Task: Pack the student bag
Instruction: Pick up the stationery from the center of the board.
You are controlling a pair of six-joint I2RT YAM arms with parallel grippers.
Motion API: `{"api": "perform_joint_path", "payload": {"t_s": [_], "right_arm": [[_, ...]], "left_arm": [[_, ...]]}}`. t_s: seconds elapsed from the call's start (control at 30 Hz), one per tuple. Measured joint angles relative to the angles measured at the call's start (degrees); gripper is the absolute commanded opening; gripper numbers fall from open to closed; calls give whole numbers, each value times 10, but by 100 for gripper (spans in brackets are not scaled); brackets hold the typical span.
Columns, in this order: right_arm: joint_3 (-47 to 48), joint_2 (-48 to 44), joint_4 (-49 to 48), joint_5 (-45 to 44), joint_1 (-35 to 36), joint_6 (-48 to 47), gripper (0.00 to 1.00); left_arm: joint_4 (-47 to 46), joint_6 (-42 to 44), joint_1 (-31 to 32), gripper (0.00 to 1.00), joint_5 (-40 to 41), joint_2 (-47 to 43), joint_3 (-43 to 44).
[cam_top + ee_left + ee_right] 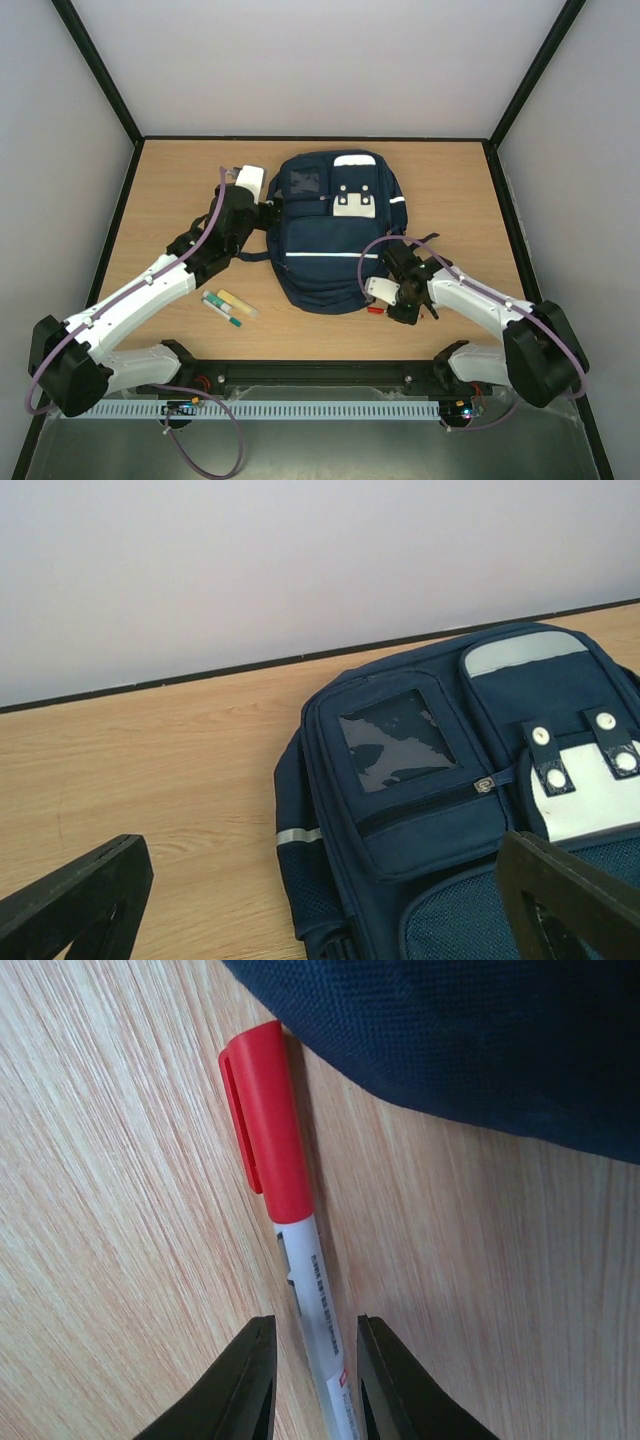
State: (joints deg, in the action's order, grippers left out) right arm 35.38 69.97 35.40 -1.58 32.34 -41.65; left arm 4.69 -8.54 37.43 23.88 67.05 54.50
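The student bag (330, 235), a navy backpack with white stripes, lies flat in the middle of the table. Its clear-window pocket and zip show in the left wrist view (420, 810). My left gripper (263, 213) hovers at the bag's upper left corner, open wide (325, 910), with nothing between its fingers. A red-capped white pen (275, 1150) lies on the wood along the bag's lower right edge (480, 1040). My right gripper (315, 1375) is lowered over the pen (376, 310). Its jaws stand narrow on either side of the barrel, with a thin gap showing.
Three more pens, two partly green and one yellowish (238, 303), lie on the wood left of the bag, beside my left forearm. A black frame (310, 138) and pale walls bound the table.
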Motion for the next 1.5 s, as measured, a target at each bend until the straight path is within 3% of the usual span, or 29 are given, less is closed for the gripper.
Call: {"api": "perform_joint_path", "payload": {"t_s": [0.5,0.67,0.83,1.03,1.27,1.5], "right_arm": [[0,54,-20,-2,8,-1,15],[0,55,-21,-11,18,2,19],[0,57,-23,-16,26,7,9],[6,61,-12,-6,30,11,6],[52,39,51,84,30,13,5],[168,-3,120,245,30,14,4]], "left_arm": [[0,2,0,97,-1,0,0],[0,2,0,97,-1,-1,0],[0,2,0,97,-1,-1,0],[0,2,0,97,-1,-1,0],[0,2,0,100,1,-1,0],[-1,1,0,100,8,5,0]]}}
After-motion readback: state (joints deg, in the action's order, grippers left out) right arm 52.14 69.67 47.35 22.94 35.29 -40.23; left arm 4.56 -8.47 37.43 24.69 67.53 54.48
